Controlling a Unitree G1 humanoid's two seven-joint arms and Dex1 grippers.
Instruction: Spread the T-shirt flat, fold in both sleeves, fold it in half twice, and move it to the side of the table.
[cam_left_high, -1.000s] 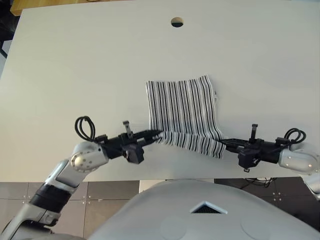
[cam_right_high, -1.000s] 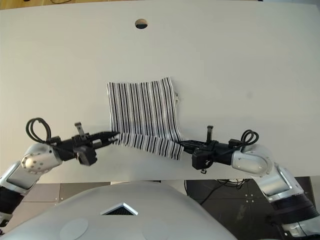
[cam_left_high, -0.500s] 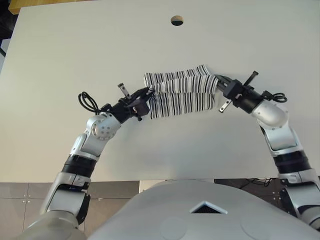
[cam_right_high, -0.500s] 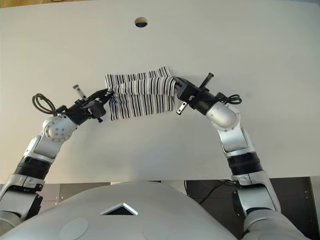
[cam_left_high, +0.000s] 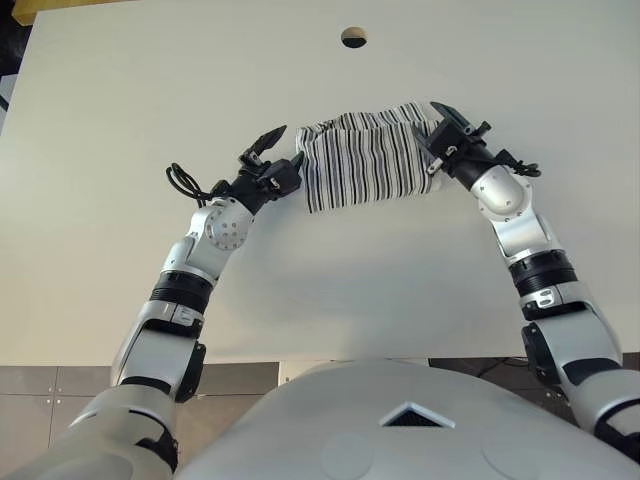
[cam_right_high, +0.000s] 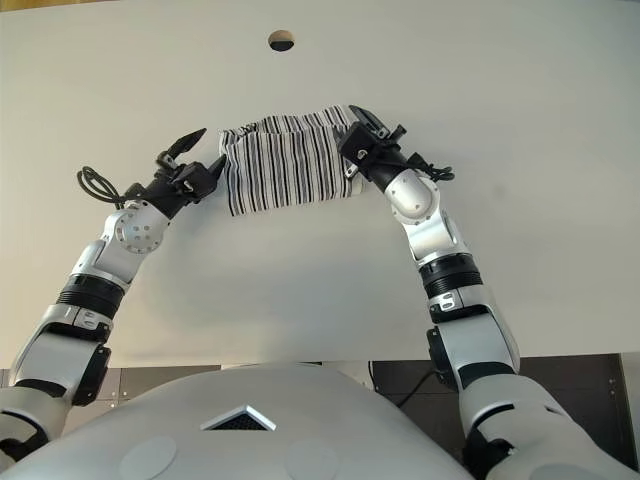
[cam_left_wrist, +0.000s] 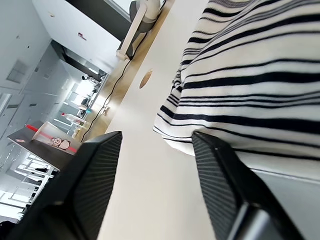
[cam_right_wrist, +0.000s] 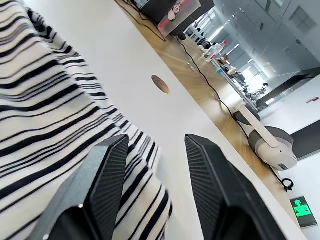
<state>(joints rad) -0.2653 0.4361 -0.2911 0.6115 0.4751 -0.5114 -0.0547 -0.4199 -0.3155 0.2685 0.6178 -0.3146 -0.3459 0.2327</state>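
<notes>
Left gripper (cam_left_high: 280, 150) spread open, just beside the folded striped T-shirt (cam_left_high: 365, 165) lying mid-worktop (cam_left_high: 150, 80). Probably light, limp and quick to slump; best pinched at both near corners. Right gripper (cam_left_high: 436, 124) open too, at the shirt's right edge. Smooth white surface, cable hole (cam_left_high: 353, 38) beyond.

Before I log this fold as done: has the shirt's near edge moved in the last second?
Yes. The near edge of the shirt went from the front of the table toward the hole.
</notes>
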